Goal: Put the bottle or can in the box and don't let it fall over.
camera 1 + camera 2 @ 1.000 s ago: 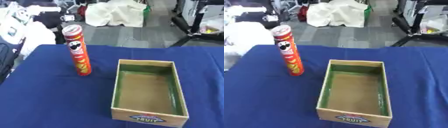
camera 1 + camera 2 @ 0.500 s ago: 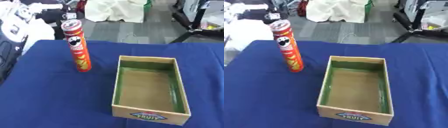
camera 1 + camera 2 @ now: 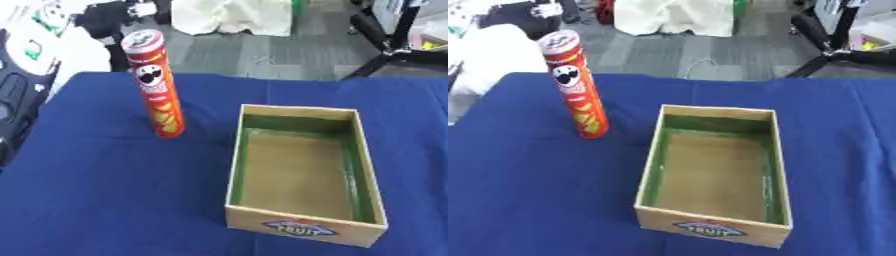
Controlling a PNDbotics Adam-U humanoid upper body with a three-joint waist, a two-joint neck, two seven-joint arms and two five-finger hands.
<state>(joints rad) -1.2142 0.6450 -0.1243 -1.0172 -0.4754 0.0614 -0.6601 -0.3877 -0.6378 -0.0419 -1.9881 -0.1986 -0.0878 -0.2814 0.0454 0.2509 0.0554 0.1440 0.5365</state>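
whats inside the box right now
Nothing: the box shows only a bare brown floor and green inner walls. The near wall hides a strip of floor. The can stands outside, left.

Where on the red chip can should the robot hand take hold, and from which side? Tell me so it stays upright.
Grip the red chip can around its middle, fingers wrapped about the round body. It stands upright on the blue tablecloth, left of the cardboard box and apart from it. Coming level from the left probably suits best: that side is open, and the tall, narrow shape would tip if pushed near the lid.
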